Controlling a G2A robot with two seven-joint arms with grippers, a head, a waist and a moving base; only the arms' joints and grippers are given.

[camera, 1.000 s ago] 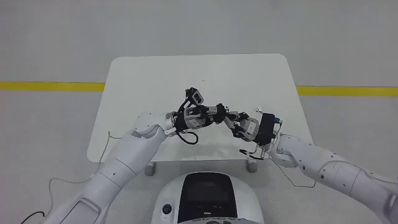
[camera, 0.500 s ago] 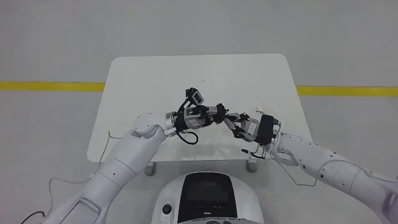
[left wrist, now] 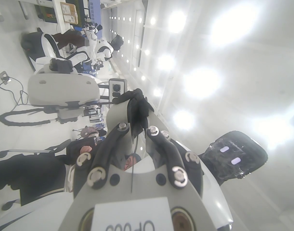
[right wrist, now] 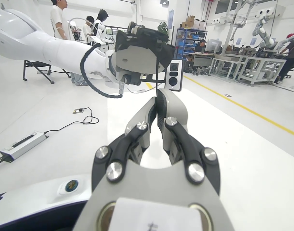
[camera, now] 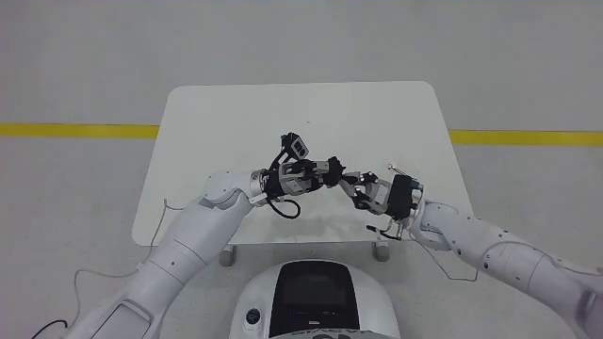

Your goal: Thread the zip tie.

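- Above the near half of the white table (camera: pixel 396 113) we see both grippers tip to tip, equally near the tie
- The left gripper (left wrist: pixel 137 114) and the right gripper (right wrist: pixel 158 103) are each clenched on the black zip tie (right wrist: pixel 157 80)
- Its long axis runs straight from one grip to the other
- We cannot make out its head or slot

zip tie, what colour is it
Black. The zip tie is a thin strip pinched in the right gripper, and shows best in the right wrist view.
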